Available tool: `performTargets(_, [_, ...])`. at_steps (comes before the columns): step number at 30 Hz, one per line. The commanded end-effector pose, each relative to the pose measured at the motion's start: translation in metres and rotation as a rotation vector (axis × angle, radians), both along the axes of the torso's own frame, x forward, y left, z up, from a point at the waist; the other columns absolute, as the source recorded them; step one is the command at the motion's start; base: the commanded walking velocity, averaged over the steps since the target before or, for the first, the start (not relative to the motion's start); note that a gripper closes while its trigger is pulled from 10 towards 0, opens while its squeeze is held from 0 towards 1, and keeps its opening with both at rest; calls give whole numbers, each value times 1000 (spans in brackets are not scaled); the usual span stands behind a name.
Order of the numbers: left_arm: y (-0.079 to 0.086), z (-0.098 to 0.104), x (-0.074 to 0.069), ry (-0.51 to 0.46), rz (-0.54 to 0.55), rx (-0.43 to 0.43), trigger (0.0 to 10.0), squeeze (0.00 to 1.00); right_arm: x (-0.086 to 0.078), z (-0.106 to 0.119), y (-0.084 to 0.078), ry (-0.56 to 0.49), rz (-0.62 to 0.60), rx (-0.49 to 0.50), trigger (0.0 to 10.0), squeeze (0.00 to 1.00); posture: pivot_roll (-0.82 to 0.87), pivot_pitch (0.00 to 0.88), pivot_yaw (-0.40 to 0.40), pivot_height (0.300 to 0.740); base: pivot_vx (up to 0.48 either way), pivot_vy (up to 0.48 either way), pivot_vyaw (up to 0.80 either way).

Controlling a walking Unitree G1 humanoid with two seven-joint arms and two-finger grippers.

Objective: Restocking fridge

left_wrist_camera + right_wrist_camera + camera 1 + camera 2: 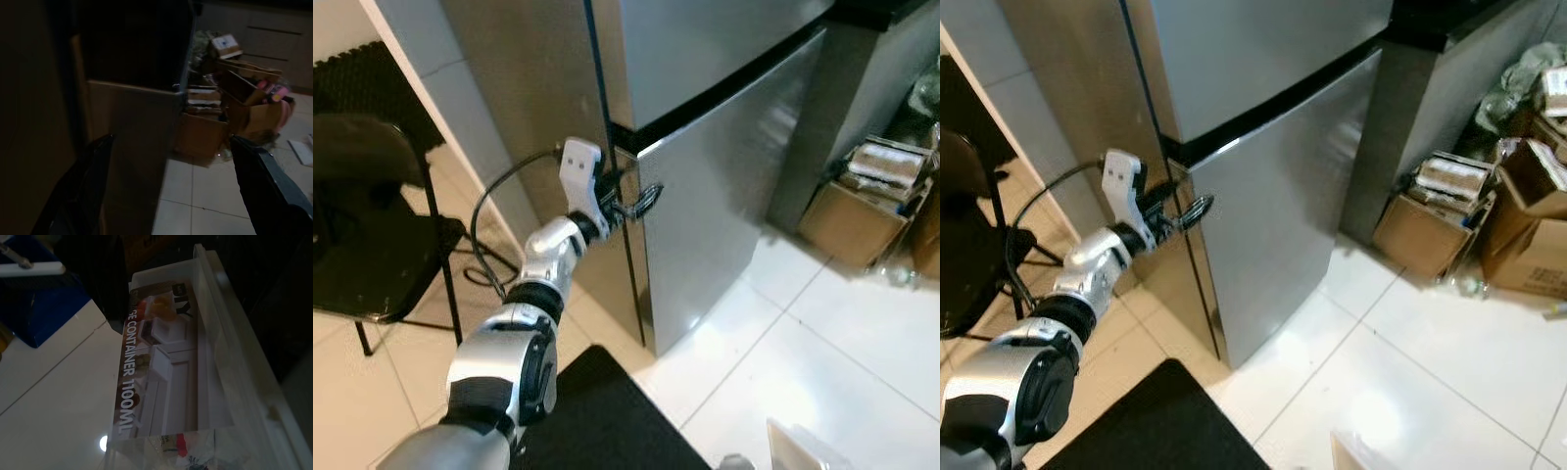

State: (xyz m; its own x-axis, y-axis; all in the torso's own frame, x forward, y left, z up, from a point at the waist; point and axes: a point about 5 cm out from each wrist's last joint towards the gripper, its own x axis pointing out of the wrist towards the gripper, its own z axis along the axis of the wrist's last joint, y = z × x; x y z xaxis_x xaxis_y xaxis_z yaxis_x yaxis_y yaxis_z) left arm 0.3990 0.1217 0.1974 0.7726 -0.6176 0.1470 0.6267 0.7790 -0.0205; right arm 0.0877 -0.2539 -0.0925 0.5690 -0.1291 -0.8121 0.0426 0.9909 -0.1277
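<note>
The tall stainless-steel fridge (724,147) stands shut, both its upper door and its lower door (1273,235) flush with the body, so the restocking appears to be at its very start: the door has yet to come open and nothing has gone inside. The left gripper (628,199) is raised to the near corner of the lower door, just under the dark seam between the two doors, its two black fingers spread apart and holding nothing; in the left wrist view the fingers (88,181) stand wide on either side of the door's edge. Whether they touch the metal cannot be told. My guess is that the next step is to hook that edge and pull.

The thing to be stocked seems to be a clear plastic storage container (195,357) with a printed paper label, seen close up in the right wrist view; its corner (808,446) also peeks in low in the left eye view. Whether the right gripper is clenched on it or merely hangs beside it cannot be told.

The floor (1449,372) is glossy white tile with a black mat (597,411) at the robot's feet. A black chair (372,235) stands to the left by the wall, a dark cable (489,235) trails down beside the fridge, and open brown cardboard boxes (1489,225) crowd the floor to the right, near a dark-topped cabinet.
</note>
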Motion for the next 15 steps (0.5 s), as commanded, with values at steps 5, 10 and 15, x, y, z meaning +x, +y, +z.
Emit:
performTargets(5, [4, 18, 7, -29, 60, 30, 10000, 0, -2, 3, -3, -28, -3, -3, 10000, 0, -230, 249, 48, 740, 0, 0, 0])
performTargets(10, [9, 22, 10, -25, 95, 57, 10000, 0, 0, 5, -3, -42, -1, -2, 10000, 0, -235, 251, 47, 740, 0, 0, 0])
performTargets(15, [10, 24, 11, -8, 100, 72, 10000, 0, 1, 6, -5, -50, 0, -5, 10000, 0, -241, 258, 44, 740, 0, 0, 0])
